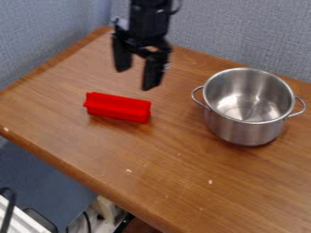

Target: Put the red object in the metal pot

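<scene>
One camera, high and out front

It looks down at an angle over the wooden table [73,136], fairly close, facing the grey wall behind it; my arm comes in from the table's far edge.

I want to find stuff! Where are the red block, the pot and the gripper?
red block [116,106], camera view, middle of its top.
pot [249,130], camera view, front wall.
gripper [137,71], camera view, between its fingertips.
</scene>
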Tool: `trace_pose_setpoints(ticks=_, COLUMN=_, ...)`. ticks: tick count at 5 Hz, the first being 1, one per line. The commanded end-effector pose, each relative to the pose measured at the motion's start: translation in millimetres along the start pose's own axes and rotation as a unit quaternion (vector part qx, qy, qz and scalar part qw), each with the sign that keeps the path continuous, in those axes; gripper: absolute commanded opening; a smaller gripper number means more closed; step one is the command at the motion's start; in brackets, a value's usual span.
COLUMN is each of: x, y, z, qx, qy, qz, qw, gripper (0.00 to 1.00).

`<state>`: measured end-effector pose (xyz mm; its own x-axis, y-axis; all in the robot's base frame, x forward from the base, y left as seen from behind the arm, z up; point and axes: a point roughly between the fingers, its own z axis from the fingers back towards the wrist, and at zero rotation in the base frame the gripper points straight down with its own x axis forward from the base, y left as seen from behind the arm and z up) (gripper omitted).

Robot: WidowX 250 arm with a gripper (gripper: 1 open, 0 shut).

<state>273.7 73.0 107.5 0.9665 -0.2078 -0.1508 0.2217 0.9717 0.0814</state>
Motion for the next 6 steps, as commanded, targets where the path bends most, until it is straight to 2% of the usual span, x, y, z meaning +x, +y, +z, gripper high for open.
trace_pose_setpoints(ticks=1, x=-16.4, y=26, z=3.0, qx=0.032, qy=-0.016, qz=-0.039, qw=0.9986, gripper=1.0)
trace_pose_setpoints(ticks=2, x=-33.7, y=50, z=-16.4, qx=0.022, qy=-0.004, qz=-0.076, qw=0.9968, gripper=1.0)
trace_pose_setpoints(ticks=3, x=-43.4, y=66, z=-26.2, qx=0.054, qy=0.003, qz=-0.135, qw=0.9893, gripper=1.0)
trace_pose_setpoints(ticks=4, x=-39.6, y=70, z=-42.4, qx=0.076, qy=0.011, qz=-0.191, qw=0.9786, gripper=1.0)
trace_pose_setpoints(ticks=6, x=-31.0, y=59, z=-59.0, qx=0.064, qy=-0.01, qz=-0.238, qw=0.9691, gripper=1.0)
